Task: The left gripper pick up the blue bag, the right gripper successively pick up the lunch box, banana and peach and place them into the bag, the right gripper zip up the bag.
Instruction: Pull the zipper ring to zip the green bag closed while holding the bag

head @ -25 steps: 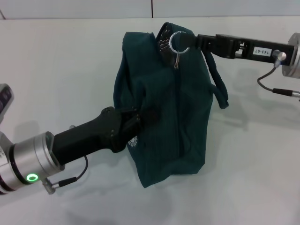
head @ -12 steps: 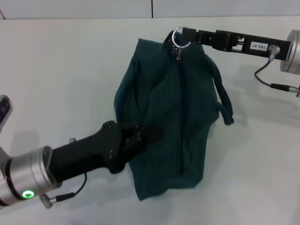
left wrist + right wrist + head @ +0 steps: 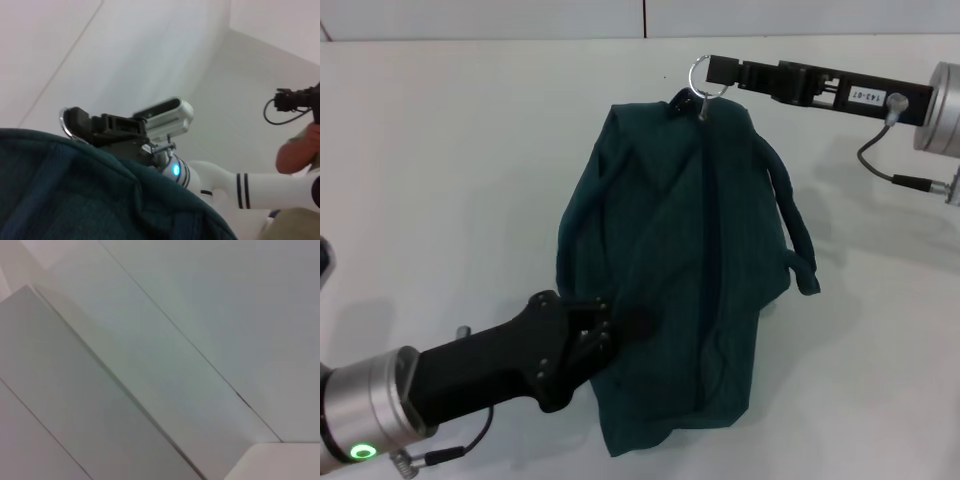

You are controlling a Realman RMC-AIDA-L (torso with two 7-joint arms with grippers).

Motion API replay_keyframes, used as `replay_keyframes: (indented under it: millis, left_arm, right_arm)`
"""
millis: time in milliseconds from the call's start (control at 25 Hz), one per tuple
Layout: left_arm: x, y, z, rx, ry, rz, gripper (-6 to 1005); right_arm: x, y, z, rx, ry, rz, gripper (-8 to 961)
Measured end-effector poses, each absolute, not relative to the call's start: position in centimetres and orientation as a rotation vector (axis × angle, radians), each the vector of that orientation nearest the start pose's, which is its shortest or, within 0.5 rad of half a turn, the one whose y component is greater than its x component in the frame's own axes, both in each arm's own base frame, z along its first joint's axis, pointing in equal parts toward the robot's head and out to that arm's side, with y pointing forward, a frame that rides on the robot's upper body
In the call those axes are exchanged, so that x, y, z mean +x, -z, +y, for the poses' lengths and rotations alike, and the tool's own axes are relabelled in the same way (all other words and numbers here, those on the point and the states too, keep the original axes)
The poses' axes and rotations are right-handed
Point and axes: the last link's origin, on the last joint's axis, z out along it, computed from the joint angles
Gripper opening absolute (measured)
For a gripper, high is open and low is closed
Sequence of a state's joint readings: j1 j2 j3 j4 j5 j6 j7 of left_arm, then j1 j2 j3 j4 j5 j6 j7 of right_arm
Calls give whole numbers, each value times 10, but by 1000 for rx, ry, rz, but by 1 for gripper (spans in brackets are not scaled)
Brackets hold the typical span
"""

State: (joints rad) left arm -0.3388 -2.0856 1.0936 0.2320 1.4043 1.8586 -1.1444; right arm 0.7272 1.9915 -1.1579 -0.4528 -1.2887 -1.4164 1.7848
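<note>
The blue bag [image 3: 690, 280] lies slumped on the white table [image 3: 450, 150], its zip line running nearly closed along the top. My left gripper [image 3: 620, 325] is shut on the bag's fabric at its near left side. At the bag's far end, my right gripper [image 3: 712, 72] is shut on the ring zipper pull [image 3: 697, 75]. One padded handle [image 3: 790, 215] hangs down the right side. The left wrist view shows the bag's cloth [image 3: 75, 195] with the right gripper [image 3: 77, 122] beyond it. The lunch box, banana and peach are out of view.
The table's far edge meets a wall [image 3: 640, 18] just behind the bag. In the left wrist view a person with a camera [image 3: 300, 145] stands behind the robot's white body [image 3: 235, 185]. The right wrist view shows only bare wall panels.
My right gripper has pulled the zipper ring farther back and the foil-lined opening has nearly closed. My left gripper has drawn back toward the near edge, and the bag has stretched out and sagged lower.
</note>
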Motion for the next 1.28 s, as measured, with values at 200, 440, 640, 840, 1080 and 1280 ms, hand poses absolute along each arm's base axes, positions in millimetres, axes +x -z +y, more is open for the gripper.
replay_keyframes:
  millis: [200, 440, 640, 840, 1080, 1280]
  left_arm:
    - [-261, 46, 216, -2606, 1486, -865, 53]
    - [-263, 46, 215, -2600, 1479, -875, 53]
    - [-264, 46, 213, -2600, 1477, -880, 52]
    - [-267, 45, 209, -2592, 1476, -890, 53]
    - [-268, 45, 207, -2583, 1477, -897, 57]
    - [-274, 41, 206, -2531, 1475, -912, 61]
  right_arm:
    - [160, 8, 387, -2641, -1243, 1093, 46]
    - [162, 7, 387, -2628, -1246, 1095, 47]
    - [163, 7, 388, -2615, -1236, 1080, 48]
    - [165, 6, 391, -2590, -1239, 1048, 49]
    - [164, 6, 396, -2562, -1232, 1040, 49]
    - [168, 9, 398, -2535, -1203, 1045, 50]
